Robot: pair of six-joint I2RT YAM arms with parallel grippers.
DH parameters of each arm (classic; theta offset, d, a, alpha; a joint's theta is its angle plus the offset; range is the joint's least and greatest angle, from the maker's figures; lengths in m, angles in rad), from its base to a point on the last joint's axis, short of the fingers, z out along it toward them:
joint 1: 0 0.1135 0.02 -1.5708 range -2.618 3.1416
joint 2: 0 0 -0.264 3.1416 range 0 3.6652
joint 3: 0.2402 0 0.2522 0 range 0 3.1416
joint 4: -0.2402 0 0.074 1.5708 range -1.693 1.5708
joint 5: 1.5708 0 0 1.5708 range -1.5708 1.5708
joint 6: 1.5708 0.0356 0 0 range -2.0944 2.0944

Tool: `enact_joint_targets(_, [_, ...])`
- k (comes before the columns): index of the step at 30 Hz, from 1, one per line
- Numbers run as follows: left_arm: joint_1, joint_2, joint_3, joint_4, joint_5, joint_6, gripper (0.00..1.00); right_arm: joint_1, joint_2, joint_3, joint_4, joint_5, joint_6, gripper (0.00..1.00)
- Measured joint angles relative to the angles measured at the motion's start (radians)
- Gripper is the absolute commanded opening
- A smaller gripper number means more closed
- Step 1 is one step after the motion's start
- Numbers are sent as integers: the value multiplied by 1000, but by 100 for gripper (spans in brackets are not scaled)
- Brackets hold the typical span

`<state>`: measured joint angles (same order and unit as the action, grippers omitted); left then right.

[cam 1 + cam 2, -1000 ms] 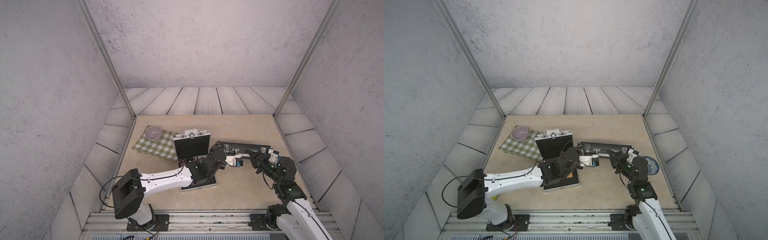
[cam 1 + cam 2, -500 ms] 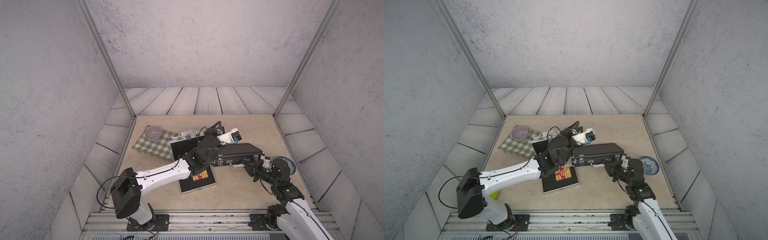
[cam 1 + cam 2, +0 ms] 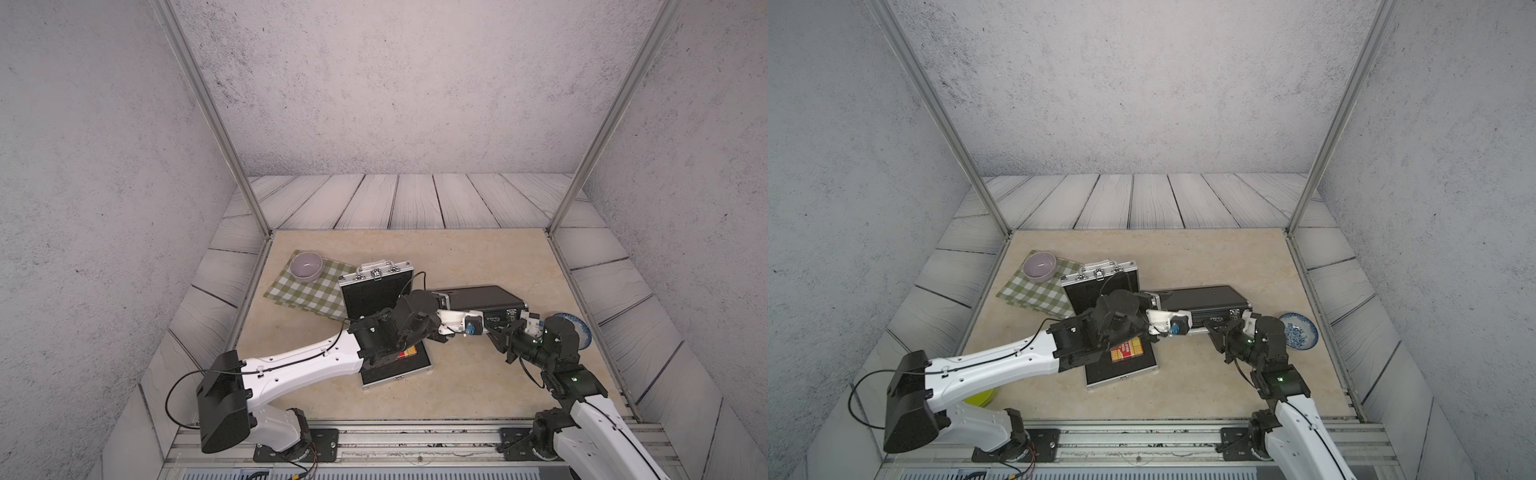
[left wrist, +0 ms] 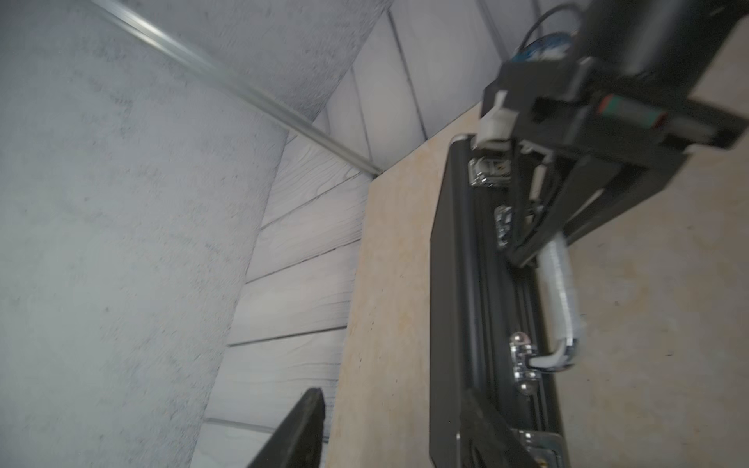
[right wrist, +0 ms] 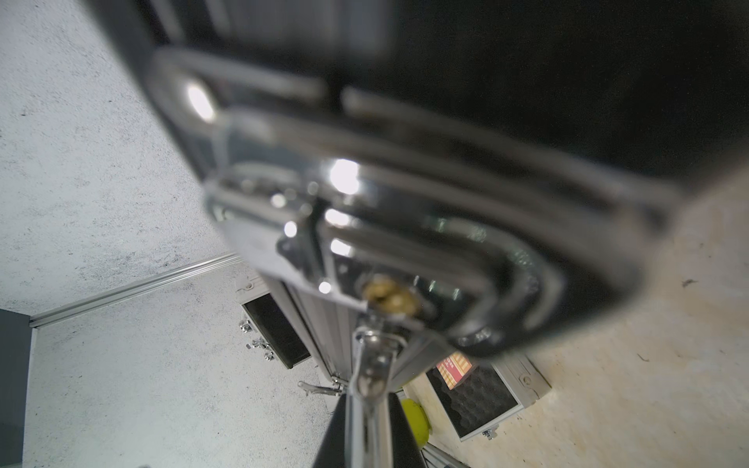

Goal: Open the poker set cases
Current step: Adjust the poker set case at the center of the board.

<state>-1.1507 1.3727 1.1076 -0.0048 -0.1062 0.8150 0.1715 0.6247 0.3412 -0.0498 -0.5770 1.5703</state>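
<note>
**A:** What takes up the most room on the worktop [image 3: 457, 257]?

**B:** The black case [image 3: 478, 297]. It lies flat with its lid down, just right of the middle, and its latch-and-handle face is turned to the near edge. The silver case [image 3: 370, 293] stands open just to its left, with the lid upright and the base flat toward the near edge, partly under the left arm.

**A:** And the smaller things?

**B:** A green checked cloth [image 3: 309, 291] lies toward the left edge, and a blue-patterned plate [image 3: 1298, 330] sits by the right edge. A lilac bowl [image 3: 306, 265] rests on the cloth's far corner. A red-and-yellow card box [image 3: 1126, 349] lies in the silver base's foam.

**A:** Where are the claws?

**B:** Both are at the black case's near face. The left claw [image 4: 392, 399] is at the left end with its fingers [image 4: 302, 429] spread and grasping nothing. The case's top front edge shows in the gap between them. The right claw [image 5: 369, 399] is near the right end of the handle [image 4: 561, 300] and is clenched tight. A chrome latch [image 5: 308, 243] sits right at its tips (that close view is badly blurred), so I cannot tell whether any metal is pinched.
</note>
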Motion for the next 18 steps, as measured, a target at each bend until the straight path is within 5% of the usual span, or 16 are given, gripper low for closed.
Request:
enact_joint_targets(8, [-39, 93, 25, -97, 106, -71, 48, 6, 16, 21, -14, 4, -4, 0])
enact_joint_targets(18, [-59, 222, 25, -79, 59, -87, 39, 18, 24, 27, -11, 17, -4, 0])
